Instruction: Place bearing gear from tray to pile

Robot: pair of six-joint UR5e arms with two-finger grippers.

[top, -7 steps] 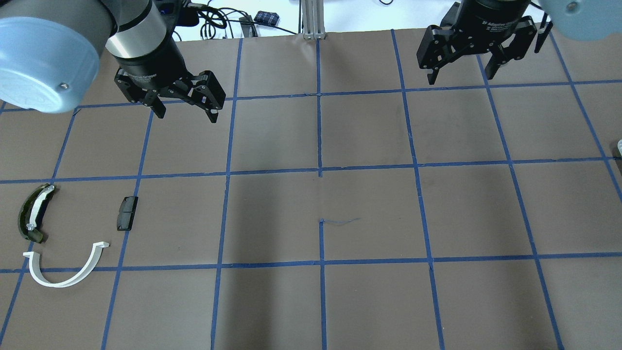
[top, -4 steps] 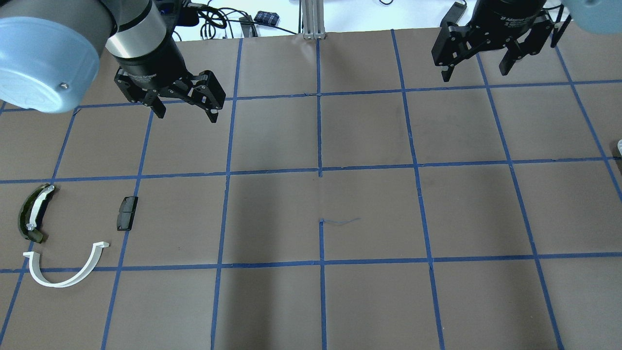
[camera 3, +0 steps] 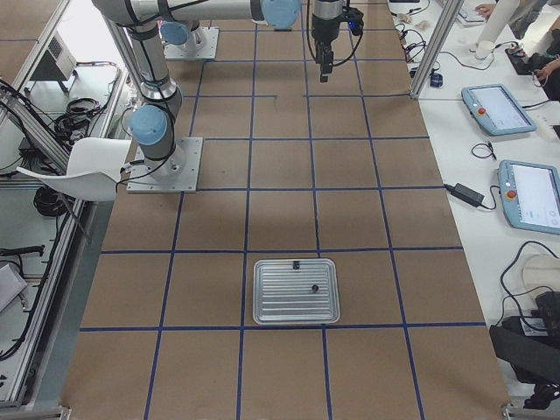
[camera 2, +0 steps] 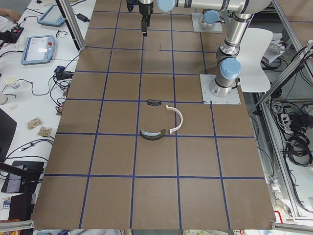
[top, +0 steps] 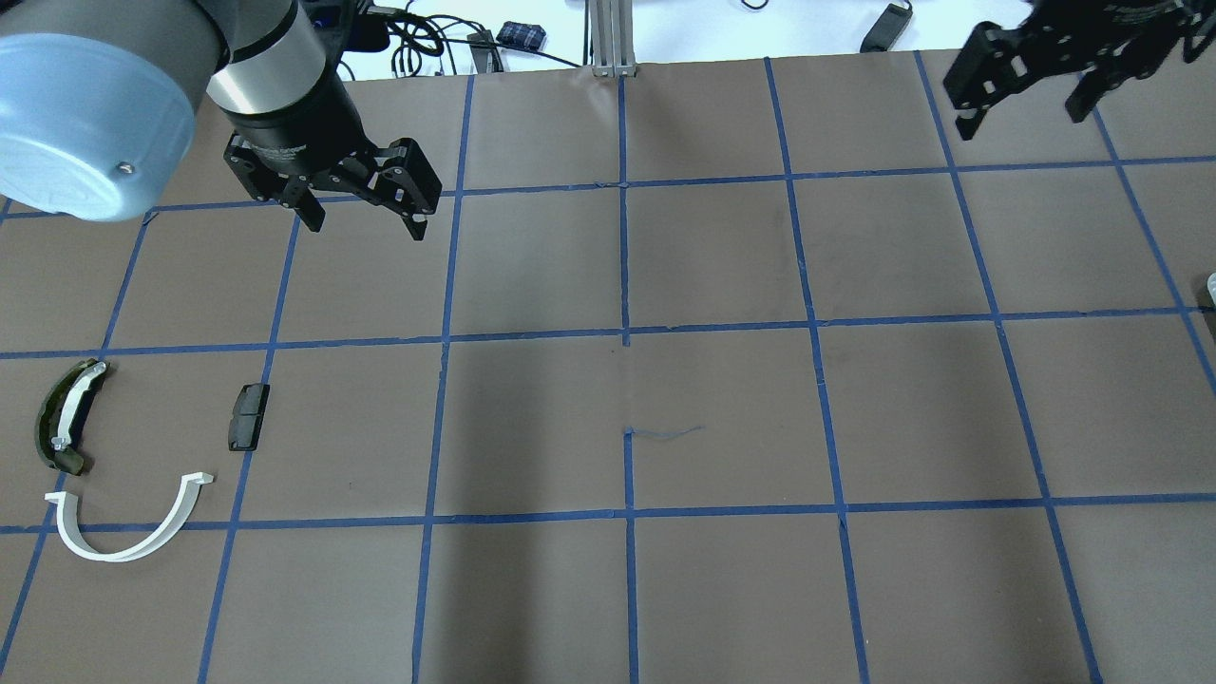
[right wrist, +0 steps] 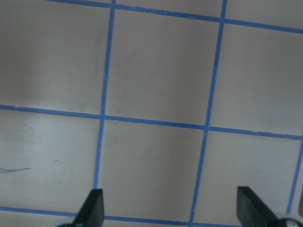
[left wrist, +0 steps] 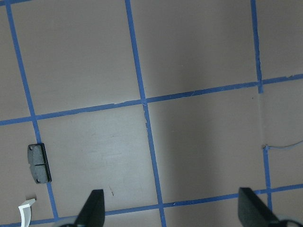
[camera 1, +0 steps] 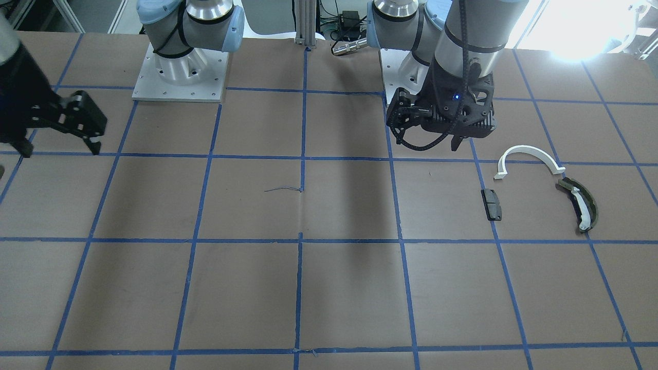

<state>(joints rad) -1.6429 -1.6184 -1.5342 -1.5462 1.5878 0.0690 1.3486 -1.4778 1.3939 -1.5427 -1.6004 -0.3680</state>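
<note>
From the front, the left gripper [camera 1: 426, 145] hung with its fingers spread and empty high above the table. Overhead, the right gripper [top: 1021, 119] hovered, fingers apart, far right. From the right end, two small dark parts [camera 3: 315, 287] lay in the tray [camera 3: 271, 306], too small to tell which was the bearing gear.

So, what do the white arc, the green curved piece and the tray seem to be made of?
White arc: probably plastic, with an even matte white colour and a thin section.
Green curved piece: perhaps dark olive plastic or resin, with a white strip along it. The look leaves this open.
Tray: likely metal, silvery grey, with a ribbed floor and a dull sheen.
</note>
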